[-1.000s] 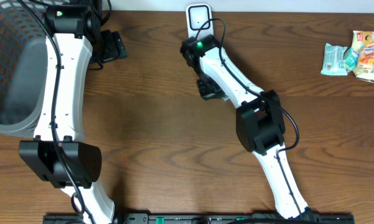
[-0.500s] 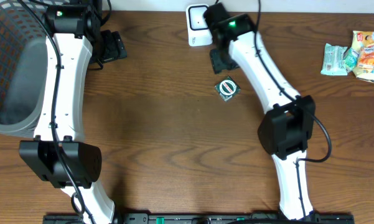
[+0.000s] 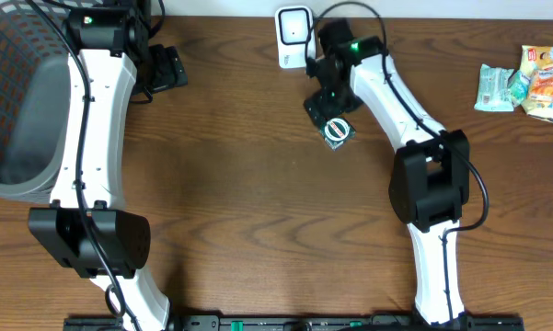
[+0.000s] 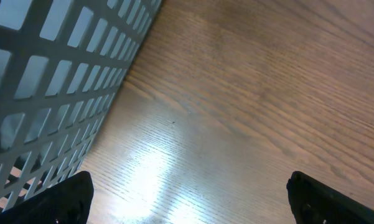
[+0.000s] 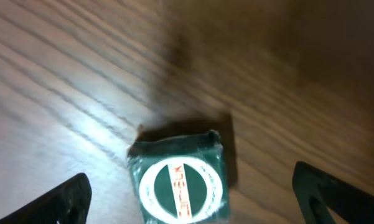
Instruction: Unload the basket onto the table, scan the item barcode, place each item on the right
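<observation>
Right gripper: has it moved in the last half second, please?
Yes: the right gripper has moved away from the white scanner, toward the green packet.

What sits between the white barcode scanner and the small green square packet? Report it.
Overhead view: the open right gripper hangs there over bare wooden table, nearer the green packet than the white scanner.
</observation>
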`<state>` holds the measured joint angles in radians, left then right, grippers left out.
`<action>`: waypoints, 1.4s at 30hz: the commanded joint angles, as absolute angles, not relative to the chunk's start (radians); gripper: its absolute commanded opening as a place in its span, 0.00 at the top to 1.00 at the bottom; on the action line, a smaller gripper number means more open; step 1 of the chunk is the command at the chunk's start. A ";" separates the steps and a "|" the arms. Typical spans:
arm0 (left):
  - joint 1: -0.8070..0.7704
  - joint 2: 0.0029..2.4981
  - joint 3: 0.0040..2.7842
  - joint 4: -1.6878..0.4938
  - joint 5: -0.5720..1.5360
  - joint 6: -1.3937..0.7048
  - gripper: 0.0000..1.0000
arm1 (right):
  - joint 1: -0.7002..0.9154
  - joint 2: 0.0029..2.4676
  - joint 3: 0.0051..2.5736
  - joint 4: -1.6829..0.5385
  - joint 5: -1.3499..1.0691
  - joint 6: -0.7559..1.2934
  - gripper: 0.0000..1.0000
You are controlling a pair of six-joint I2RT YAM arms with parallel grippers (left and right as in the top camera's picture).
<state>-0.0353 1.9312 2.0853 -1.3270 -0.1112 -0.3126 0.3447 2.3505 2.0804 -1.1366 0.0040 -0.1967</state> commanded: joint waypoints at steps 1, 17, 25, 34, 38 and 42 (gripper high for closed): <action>-0.034 1.941 2.080 -1.328 -0.121 -0.305 0.02 | 0.349 2.359 1.971 -1.079 0.045 -0.234 0.03; -0.034 1.941 2.080 -1.328 -0.121 -0.305 0.02 | 0.373 2.359 1.886 -0.976 0.028 -0.240 0.26; -0.034 1.941 2.080 -1.328 -0.121 -0.305 0.02 | 0.384 2.359 1.875 -0.987 0.017 -0.241 0.28; -0.034 1.941 2.080 -1.328 -0.121 -0.305 0.02 | 0.376 2.359 1.845 -0.989 0.025 -0.241 0.32; -0.034 1.941 2.080 -1.328 -0.121 -0.305 0.02 | 0.375 2.359 1.845 -1.005 0.054 -0.295 0.25; -0.034 1.941 2.080 -1.328 -0.121 -0.304 0.03 | 0.373 2.359 1.845 -1.007 0.049 -0.294 0.31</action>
